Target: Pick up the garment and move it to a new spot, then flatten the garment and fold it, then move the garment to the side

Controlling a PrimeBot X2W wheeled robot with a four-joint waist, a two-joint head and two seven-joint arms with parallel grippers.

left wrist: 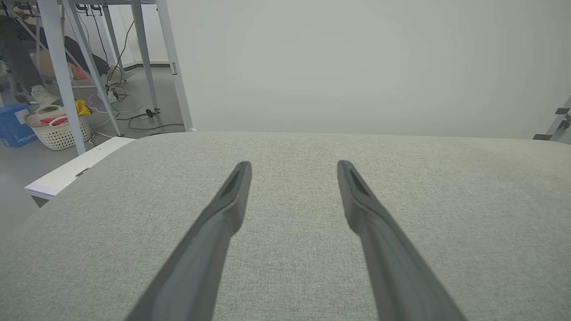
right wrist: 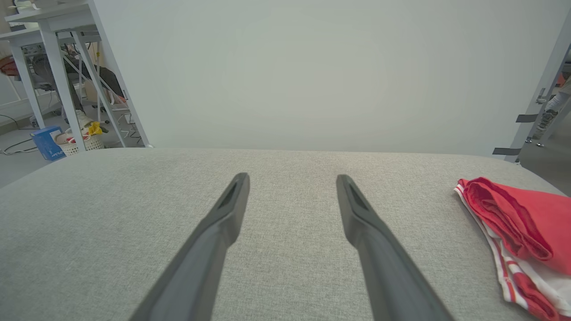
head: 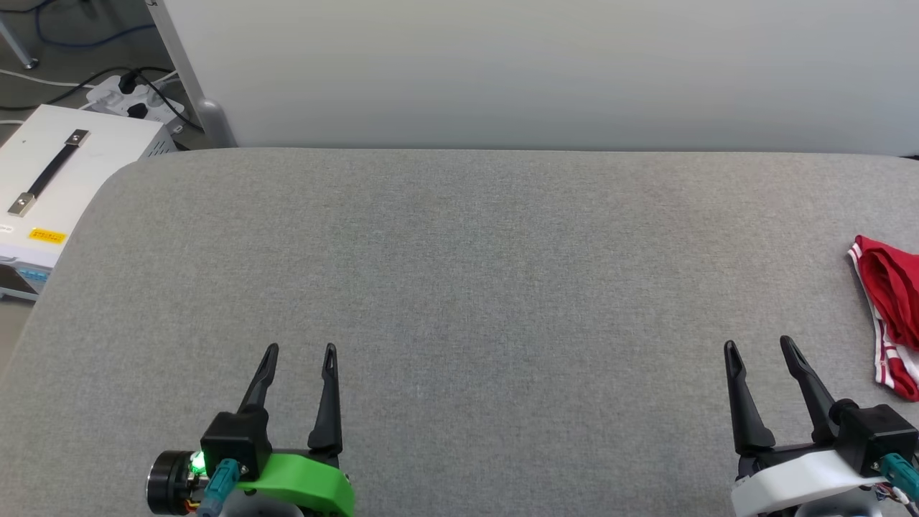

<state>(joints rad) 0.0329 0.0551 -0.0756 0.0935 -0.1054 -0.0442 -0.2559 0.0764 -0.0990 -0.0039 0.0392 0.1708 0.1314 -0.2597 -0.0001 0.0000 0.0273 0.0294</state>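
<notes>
**Both grippers wide open and empty, shirt's sitting off to the right**

Your left gripper [head: 301, 349] has its two dark fingers spread wide with nothing between them, just bare grey cloth underneath. Same deal on your right gripper [head: 759, 342]: fingers apart, holding nothing. Both point straight ahead over the grey padded table [head: 459, 251], well apart from each other.

The garment [head: 890, 287] lies folded up on the table to the right of your right gripper, a bit ahead of its fingertips and not touching them. It's a red stack, with red-and-white striped trim and some white cloth along the edge facing the gripper. It runs off the right side of the head view.

Further out, left of your left gripper and off the table, there's a white box [head: 64, 165] with a black handle. Beyond that is a power strip [head: 136, 100] with cables.
</notes>
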